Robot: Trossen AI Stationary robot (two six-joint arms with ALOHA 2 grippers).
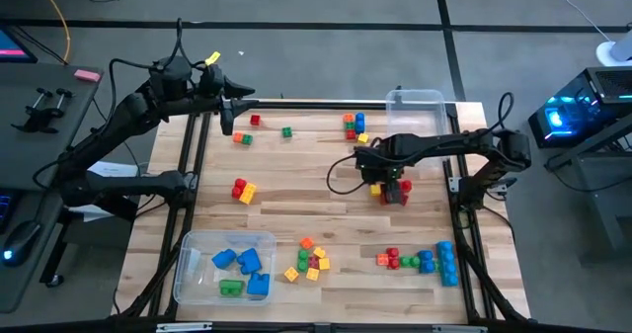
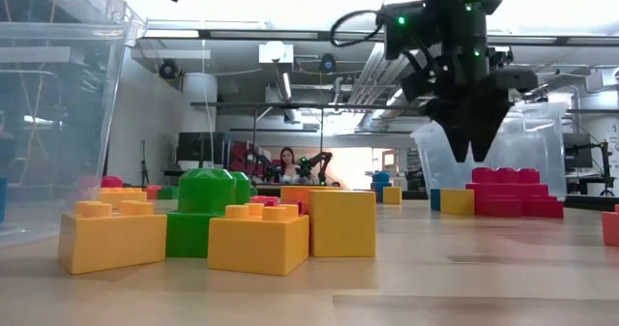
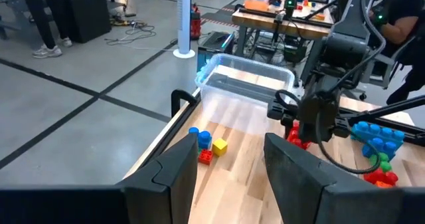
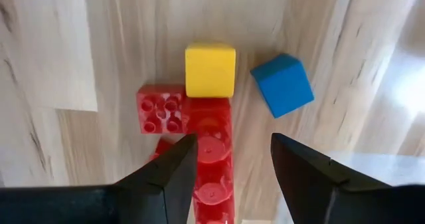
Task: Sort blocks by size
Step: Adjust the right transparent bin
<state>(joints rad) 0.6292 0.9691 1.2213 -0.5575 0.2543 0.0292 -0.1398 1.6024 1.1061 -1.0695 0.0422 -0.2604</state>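
Blocks of small coloured plastic, in two sizes, are lying scattered in clusters over the pale wooden tabletop, with several blue and green ones sitting in the clear plastic bin at the near-left corner. A second clear plastic bin is standing at the far edge. The right end effector is hovering with its fingers apart just over a long red studded brick, beside a yellow cube and a blue cube; the brick's lower end is running out of frame. The left end effector is waiting at the far-left corner, fingers apart, holding nothing.
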